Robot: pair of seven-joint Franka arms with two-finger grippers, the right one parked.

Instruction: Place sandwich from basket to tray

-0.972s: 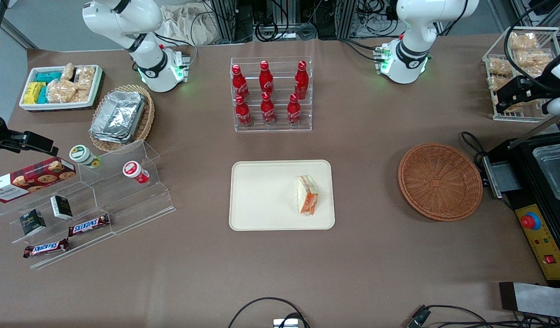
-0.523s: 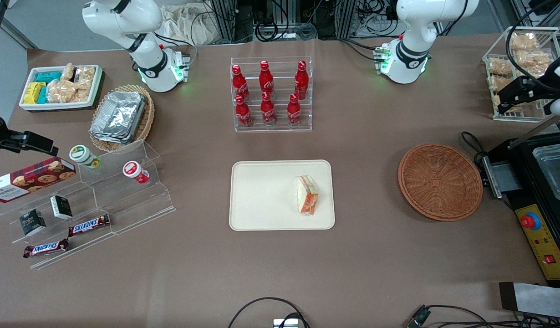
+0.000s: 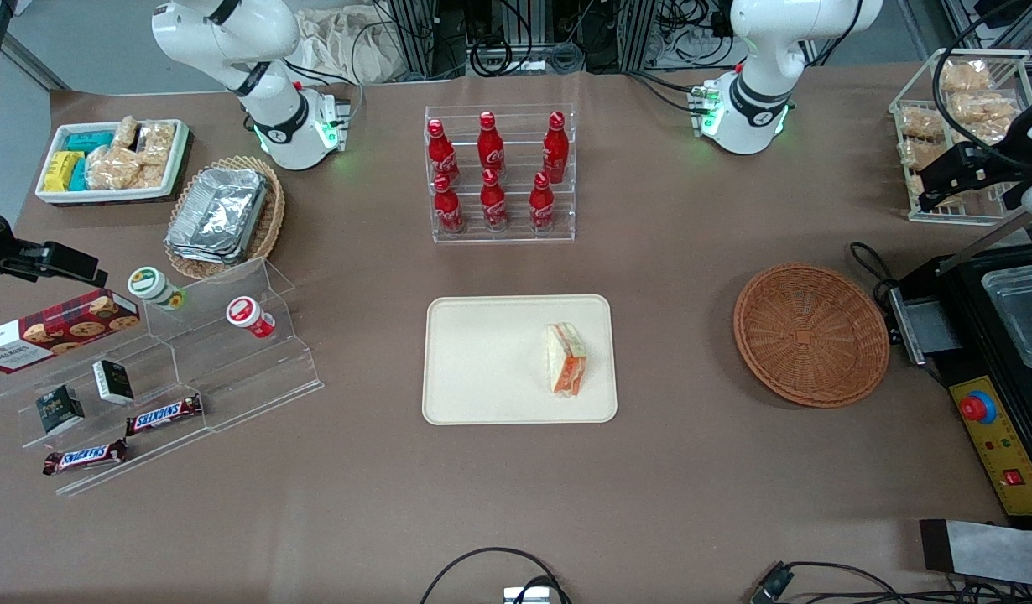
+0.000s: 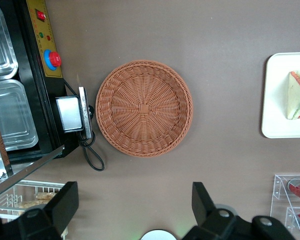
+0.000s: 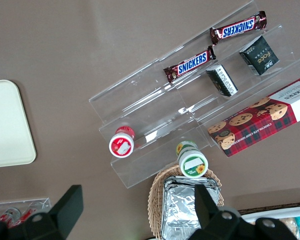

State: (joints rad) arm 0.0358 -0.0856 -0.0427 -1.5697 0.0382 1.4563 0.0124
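You have a brown tabletop [image 3: 692, 495] with the job's things in its middle band. The tray [image 3: 482, 369] lies nearest the centre, and the basket [image 3: 810, 334] sits well apart from it, toward the working arm's end. The basket holds nothing now; its woven floor is bare in the left wrist view [image 4: 144, 108] too.

Across the last second almost nothing on the tabletop has shifted: tray, basket and sandwich lie just as they did. Nor has your arm moved. The gripper [image 3: 956, 172] has stayed high and away from the work area, and it still hangs over the wire rack of bagged snacks [image 3: 961, 126], farther from the front camera than the basket. From the wrist camera its jaws stand spread wide with nothing between them [image 4: 132, 210], looking down on the basket from well above.

The sandwich [image 3: 566, 359] rests on the tray, on the half nearer the basket, its orange and green cut edge turned toward the front camera; the wrist view shows it there as well [image 4: 298, 95]. It touches only the tray.

My judgement is that your transfer is not done and the arm is still clear of the sandwich; it still calls for a grasp.
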